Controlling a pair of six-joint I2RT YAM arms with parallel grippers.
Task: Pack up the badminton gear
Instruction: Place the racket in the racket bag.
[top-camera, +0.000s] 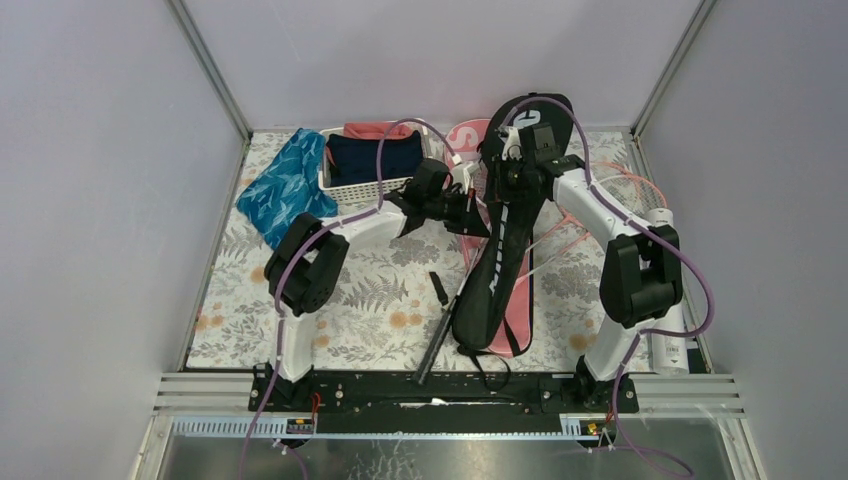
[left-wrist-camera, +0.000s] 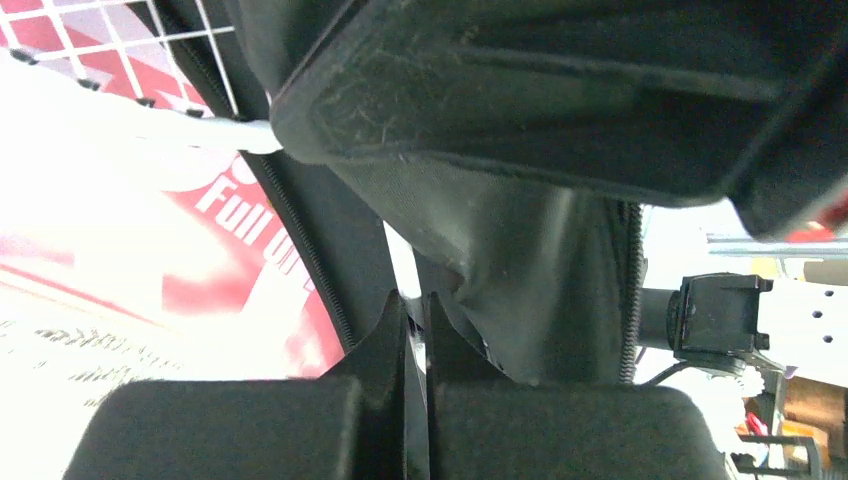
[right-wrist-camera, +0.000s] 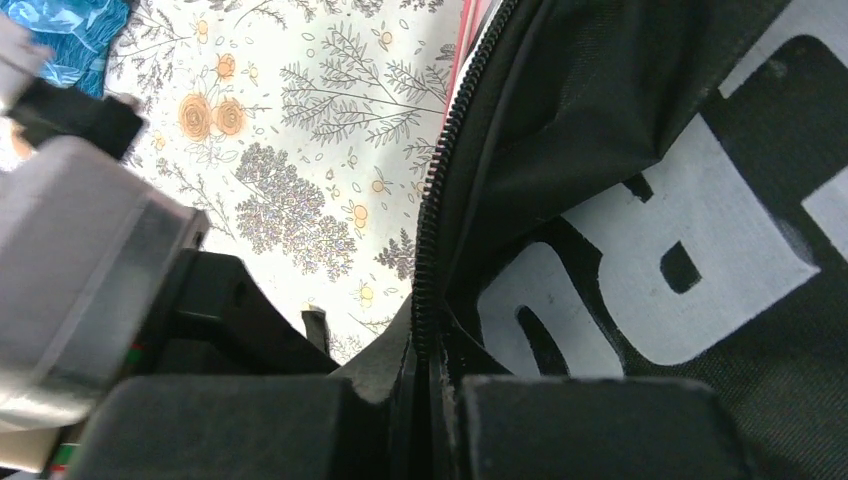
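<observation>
Floral cloth covers the bench (top-camera: 370, 290), and nearest the arm bases a held racket's black handle juts out, just left of the narrow end of the black racket bag (top-camera: 495, 270). The bag's long axis runs from there away and slightly right, on top of the pink bag (top-camera: 520, 315). Farther along, the left end effector (left-wrist-camera: 415, 310) is clenched on the racket's shaft. The right end effector (right-wrist-camera: 420, 350) pinches the zipper edge just beyond. The opening probably faces the racket, with the left arm nearer.
</observation>
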